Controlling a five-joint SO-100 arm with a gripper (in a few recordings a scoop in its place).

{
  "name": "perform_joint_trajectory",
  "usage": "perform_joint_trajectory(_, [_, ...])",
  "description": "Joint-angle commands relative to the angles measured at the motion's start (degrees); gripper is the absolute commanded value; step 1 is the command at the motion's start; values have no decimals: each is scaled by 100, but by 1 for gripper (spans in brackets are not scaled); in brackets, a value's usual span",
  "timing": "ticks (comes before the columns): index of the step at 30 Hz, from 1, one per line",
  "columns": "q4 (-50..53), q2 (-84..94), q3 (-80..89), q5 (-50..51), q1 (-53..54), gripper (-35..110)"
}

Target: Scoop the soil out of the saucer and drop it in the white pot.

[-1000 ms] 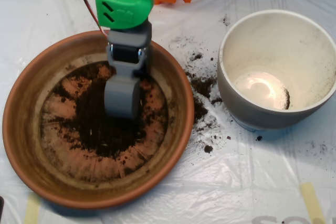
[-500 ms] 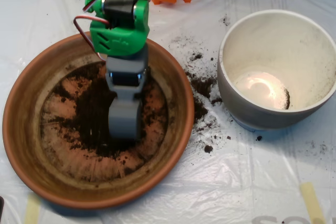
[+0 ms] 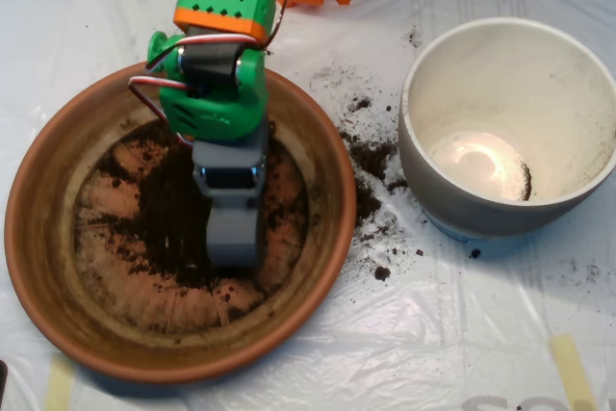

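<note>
- One saucer [image 3: 58,267] is sitting at the left of the plastic-covered worktop [image 3: 462,334], with its ridged, pale-stained bottom showing in a ring around the contents.
- One patch of soil [image 3: 168,214] is lying in the middle of the saucer; loose crumbs [image 3: 371,166] are also lying scattered on the worktop between the saucer and the pot.
- One white pot [image 3: 510,122] is standing upright at the right, apart from the saucer, with a small dark speck low against its inner wall.
- One arm [image 3: 217,74], green and orange, is reaching down from the top edge over the saucer's far rim.
- One tool [image 3: 234,238] is pointing down into the saucer with its tip at the near edge of the soil; whether its shells are parted or closed cannot be told from above.
- Against the frame half a second back, the arm is leaning further forward and the tool is sitting slightly nearer the saucer's near side; saucer, pot and spilled crumbs are staying where they were.
</note>
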Motion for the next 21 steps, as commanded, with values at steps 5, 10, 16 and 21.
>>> perform_joint_trajectory(5, [-281,703,290,-70,396,17])
perform_joint_trajectory(10, [-562,1002,624,-105,448,14])
perform_joint_trajectory(16, [-580,1020,642,-44,404,3])
perform_joint_trajectory(21, [-527,1187,642,-26,308,0])
